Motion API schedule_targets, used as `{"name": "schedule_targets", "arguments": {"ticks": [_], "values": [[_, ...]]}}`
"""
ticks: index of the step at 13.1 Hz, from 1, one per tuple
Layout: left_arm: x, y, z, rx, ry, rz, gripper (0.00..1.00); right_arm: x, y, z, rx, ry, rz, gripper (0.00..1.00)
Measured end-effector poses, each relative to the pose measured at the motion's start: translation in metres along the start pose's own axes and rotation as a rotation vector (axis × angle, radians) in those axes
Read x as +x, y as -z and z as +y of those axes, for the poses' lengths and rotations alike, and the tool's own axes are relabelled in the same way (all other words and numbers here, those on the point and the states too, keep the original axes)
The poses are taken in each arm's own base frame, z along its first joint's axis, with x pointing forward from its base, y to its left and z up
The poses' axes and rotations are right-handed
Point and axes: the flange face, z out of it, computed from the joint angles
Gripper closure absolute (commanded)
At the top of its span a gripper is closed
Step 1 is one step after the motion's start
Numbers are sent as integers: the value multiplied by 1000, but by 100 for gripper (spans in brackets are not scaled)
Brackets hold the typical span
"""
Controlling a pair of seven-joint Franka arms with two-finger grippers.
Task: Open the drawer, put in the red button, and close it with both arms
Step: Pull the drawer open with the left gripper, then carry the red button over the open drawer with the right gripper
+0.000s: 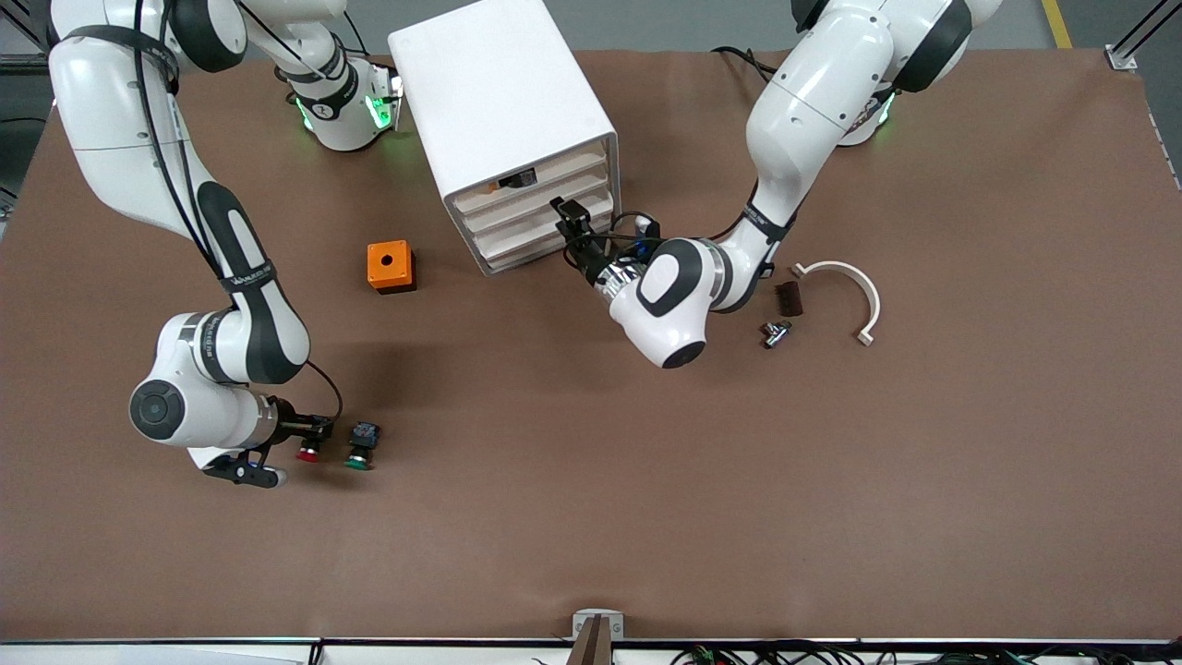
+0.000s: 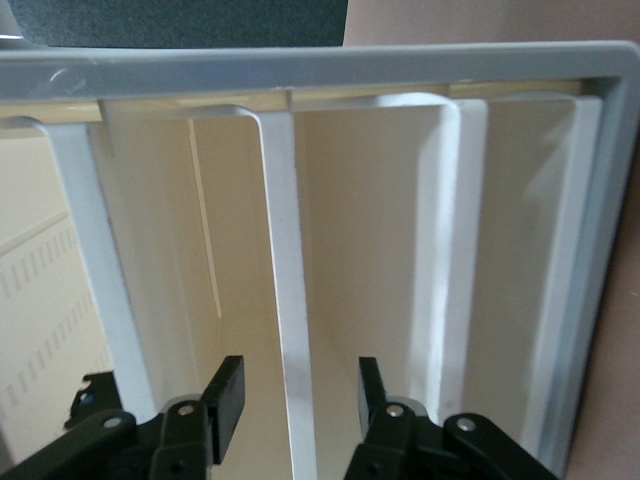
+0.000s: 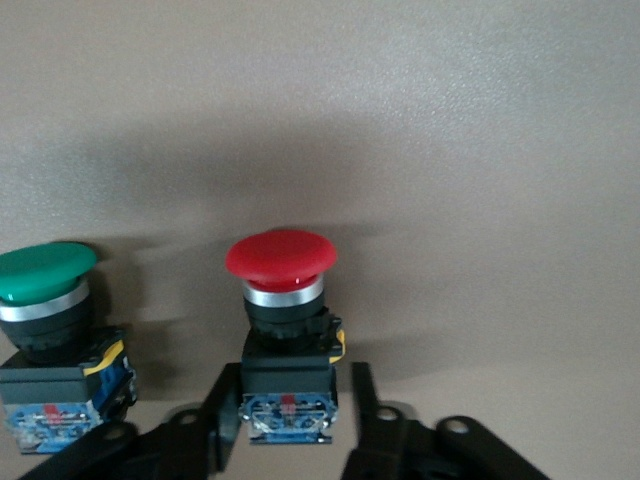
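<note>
Two open pincers: left (image 1: 574,242) at drawer handle (image 2: 288,330), right (image 3: 290,415) astride red button (image 3: 281,262)

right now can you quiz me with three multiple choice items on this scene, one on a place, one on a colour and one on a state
1. Where is the left gripper?
A. at the front of the white drawer unit
B. over the orange box
C. over the white curved piece

2. What colour is the cap of the button lying beside the red button?
A. yellow
B. green
C. blue

3. How does the right gripper stand at the red button?
A. open, fingers either side of its black body
B. shut above it
C. carrying it over the drawer unit

Answers: 1 A, the left wrist view shows its open fingers straddling a drawer's white bar. 2 B, the right wrist view shows a green cap. 3 A, there the button stands on the table between the spread fingers.
</note>
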Motion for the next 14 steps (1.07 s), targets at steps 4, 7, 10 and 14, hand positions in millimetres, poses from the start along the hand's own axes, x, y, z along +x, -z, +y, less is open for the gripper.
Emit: {"name": "schedule_targets", "arguments": {"ticks": [4,7,10,14], "values": [[-4,-27,-2,25,3,20,98,3,5,0,2,1,16,96],[-3,-17,2,13,9,5,99,9,19,-3,-2,14,48,97],[0,44,8,-32,-14,-64,99,16,56,-10,-53,75,125,97],[14,143,14,-99,-95,-195,92,4,120,-40,-48,74,182,97]]}}
